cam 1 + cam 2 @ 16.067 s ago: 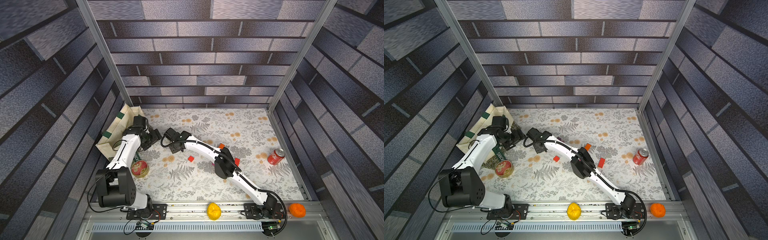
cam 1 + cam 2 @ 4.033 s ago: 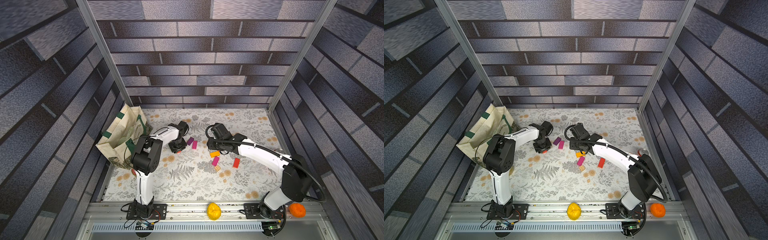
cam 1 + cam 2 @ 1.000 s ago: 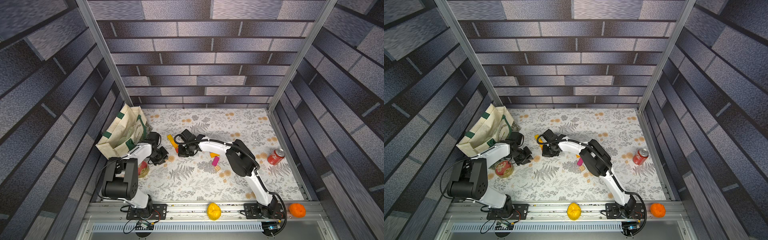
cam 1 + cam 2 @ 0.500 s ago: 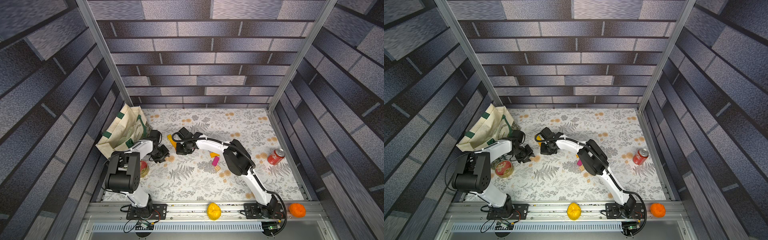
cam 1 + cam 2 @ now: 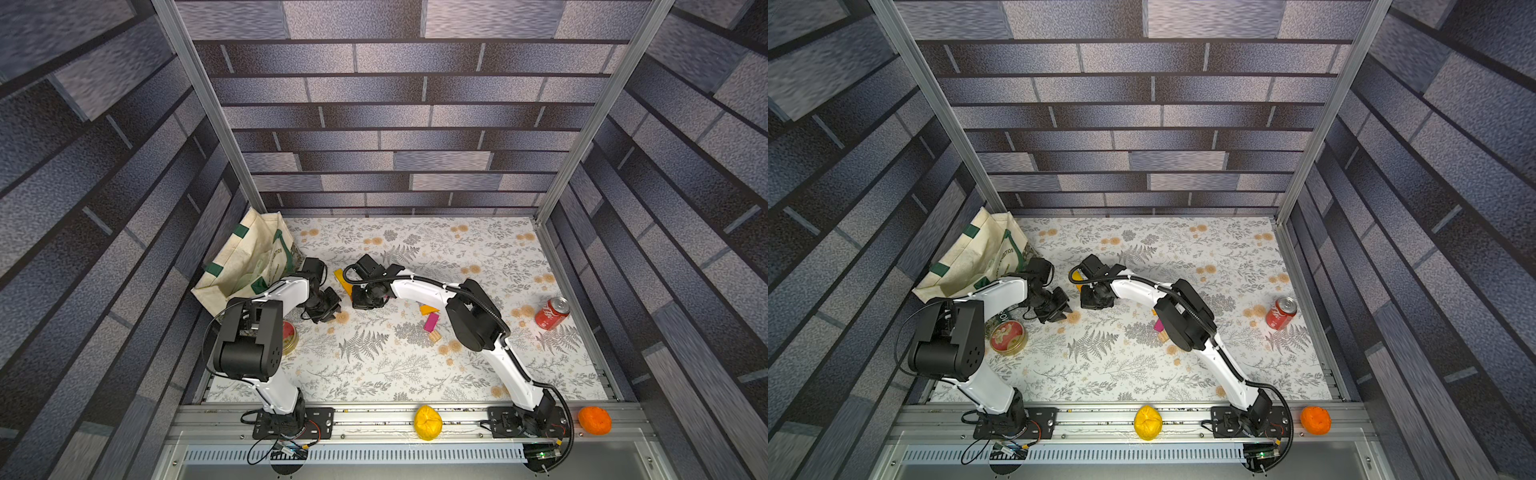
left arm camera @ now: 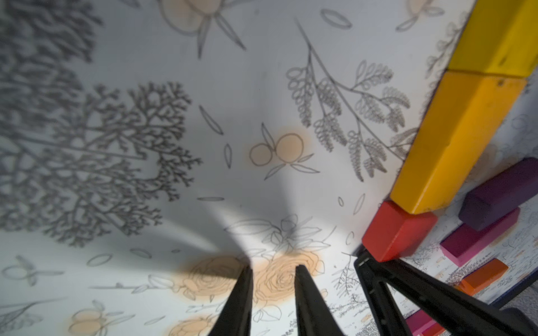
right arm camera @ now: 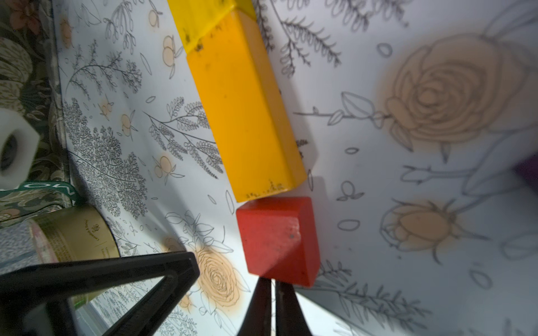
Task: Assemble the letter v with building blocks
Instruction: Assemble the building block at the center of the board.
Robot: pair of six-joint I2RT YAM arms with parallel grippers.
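Red block [image 7: 279, 241], butted against the end of the orange block [image 7: 244, 107]: one stroke of the V, I judge. Right gripper [image 7: 273, 286] closed, empty, tips against it to square it; left gripper [image 6: 273, 272] slightly parted, empty.

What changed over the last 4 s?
The right tool swung to the robot's left, from by the loose orange block to the red block ending the yellow-and-orange row; it is shut, gripping nothing. The left tool backed off the purple block, now only slightly parted. That orange block, the magenta block, wood cube and bag stayed put.
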